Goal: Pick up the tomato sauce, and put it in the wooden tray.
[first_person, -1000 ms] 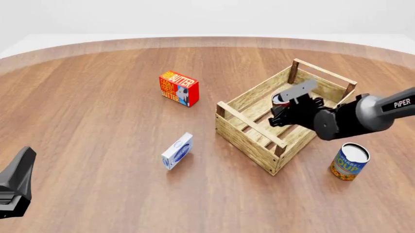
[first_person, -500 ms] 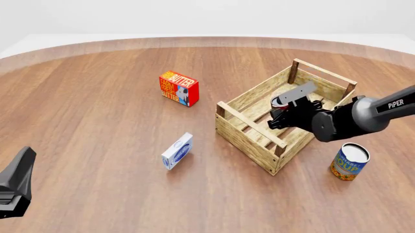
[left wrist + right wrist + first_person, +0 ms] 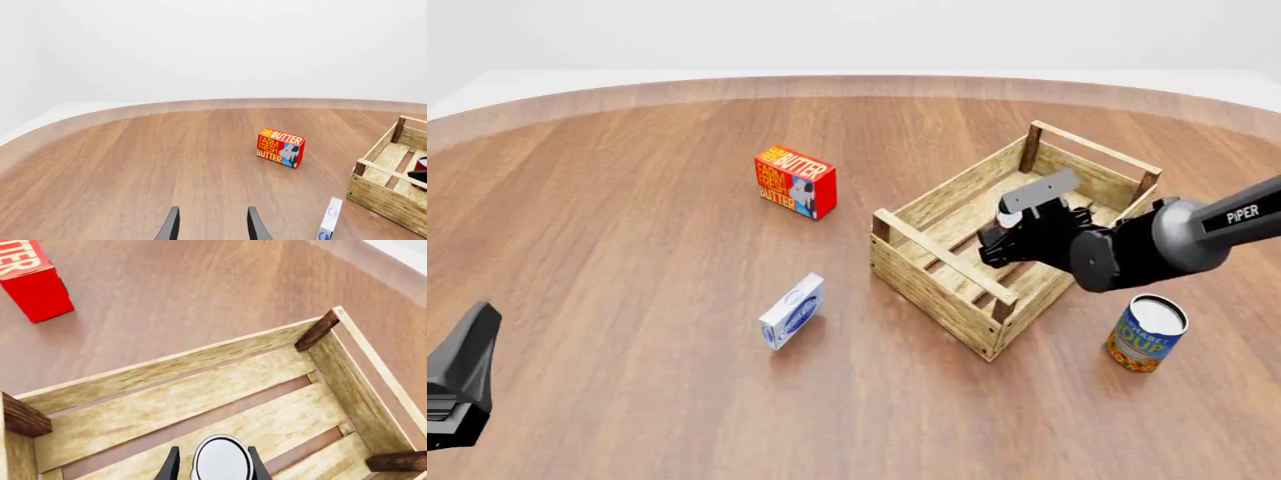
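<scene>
Right gripper (image 3: 212,466) is open around the tomato sauce (image 3: 222,459), over the slats inside the wooden tray (image 3: 938,275). We judge the can rigid, fairly light and slick-walled, best held mid-body. Our left gripper (image 3: 212,226) hangs spread and empty above the bench (image 3: 627,300).

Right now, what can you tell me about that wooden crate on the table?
The wooden tray is a large, open, rectangular crate of pale wood with slatted floor and sides and darker corner posts. It rests flat on the table, turned at an angle, right of the butter box. The right gripper reaches down into it, fingers either side of the tomato sauce, whose silver top faces the wrist camera.
</scene>
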You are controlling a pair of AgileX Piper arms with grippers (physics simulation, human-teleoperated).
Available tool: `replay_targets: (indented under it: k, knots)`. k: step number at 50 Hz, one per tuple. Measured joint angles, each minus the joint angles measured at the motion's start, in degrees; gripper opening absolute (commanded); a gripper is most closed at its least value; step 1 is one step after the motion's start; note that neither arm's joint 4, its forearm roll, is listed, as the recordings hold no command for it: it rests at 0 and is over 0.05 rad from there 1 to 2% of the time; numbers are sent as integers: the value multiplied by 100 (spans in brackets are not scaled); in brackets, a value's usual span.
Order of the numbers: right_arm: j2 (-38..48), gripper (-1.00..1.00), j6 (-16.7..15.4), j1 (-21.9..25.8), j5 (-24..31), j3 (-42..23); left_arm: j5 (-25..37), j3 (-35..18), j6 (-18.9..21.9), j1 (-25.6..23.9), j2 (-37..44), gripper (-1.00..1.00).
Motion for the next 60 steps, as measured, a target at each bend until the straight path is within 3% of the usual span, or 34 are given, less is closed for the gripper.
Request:
replay_targets:
  k: [19, 60]
  knots:
    - [-165, 100, 57, 23, 54, 32, 0, 0, 0, 0, 0, 100]
    - [-1482, 100, 184, -16, 635, 50, 0, 0, 0, 0, 0, 100]
